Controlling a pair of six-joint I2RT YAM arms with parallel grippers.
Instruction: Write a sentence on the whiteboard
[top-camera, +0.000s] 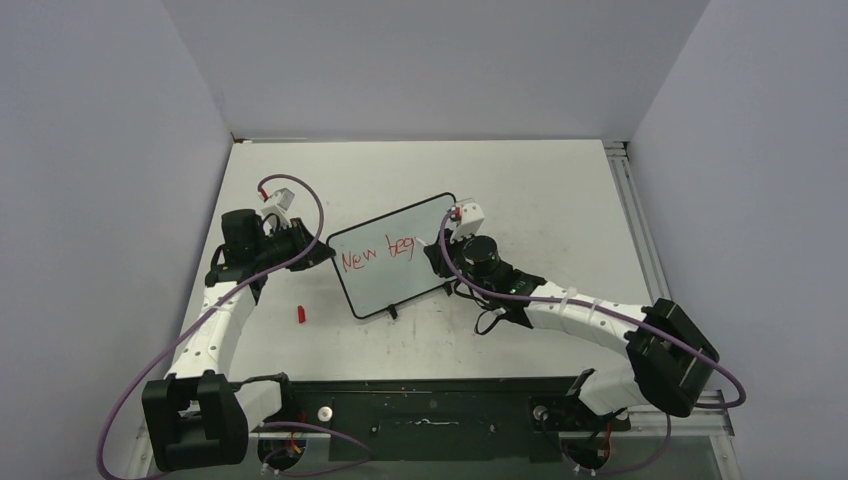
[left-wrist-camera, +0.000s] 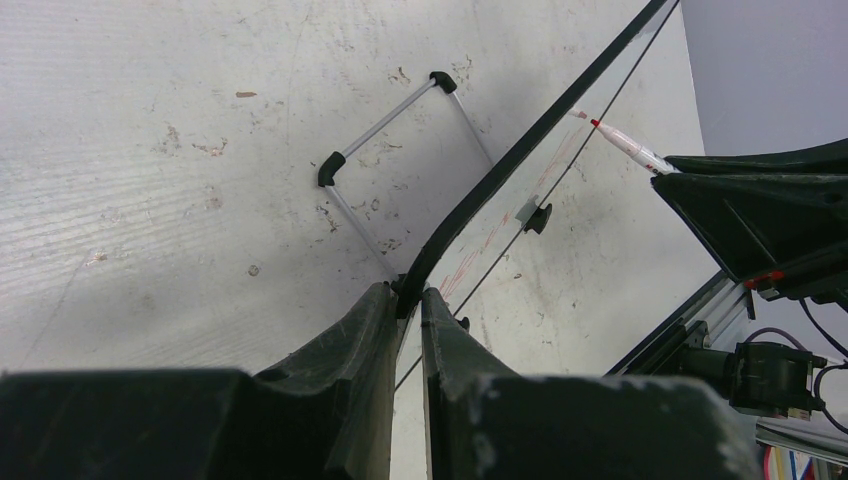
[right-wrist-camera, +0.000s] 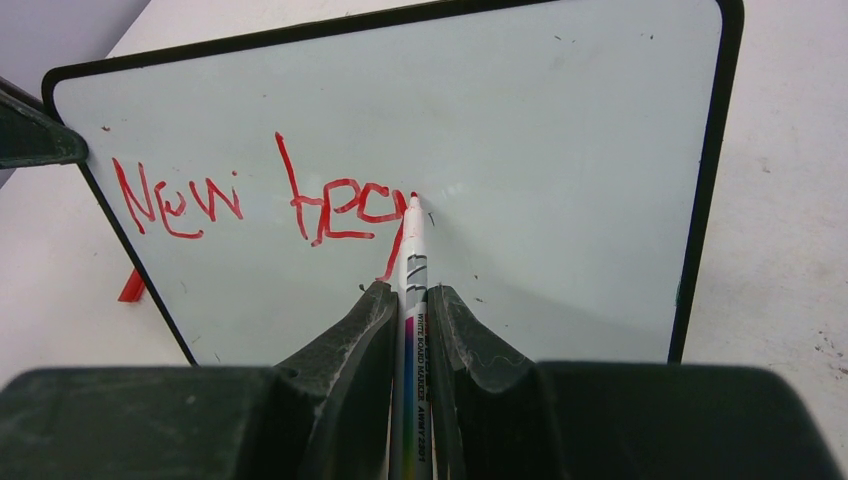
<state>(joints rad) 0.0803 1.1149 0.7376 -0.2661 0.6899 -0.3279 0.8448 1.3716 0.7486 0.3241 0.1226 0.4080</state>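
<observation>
Top view: the whiteboard (top-camera: 400, 285) is standing mid-frame, a small red object (top-camera: 300, 314) lying lower left. Left wrist view: the left gripper (left-wrist-camera: 408, 295) is pinching its frame. Right wrist view: the right gripper (right-wrist-camera: 405, 295) is clamping a marker (right-wrist-camera: 413, 240), tip touching the sentence (right-wrist-camera: 340, 208), "New beg"

White tabletop (top-camera: 560, 190) lying flat, showing scuffs + reddish specks (left-wrist-camera: 210, 148) in left wrist view. Small red piece (top-camera: 300, 314) lying on it, L of centre, twd nr side. Grey walls (top-camera: 430, 60) closing in on 3 sides. Alu rail (top-camera: 632, 215) running along R edge. Black plate (top-camera: 430, 400) spanning nr edge.
</observation>
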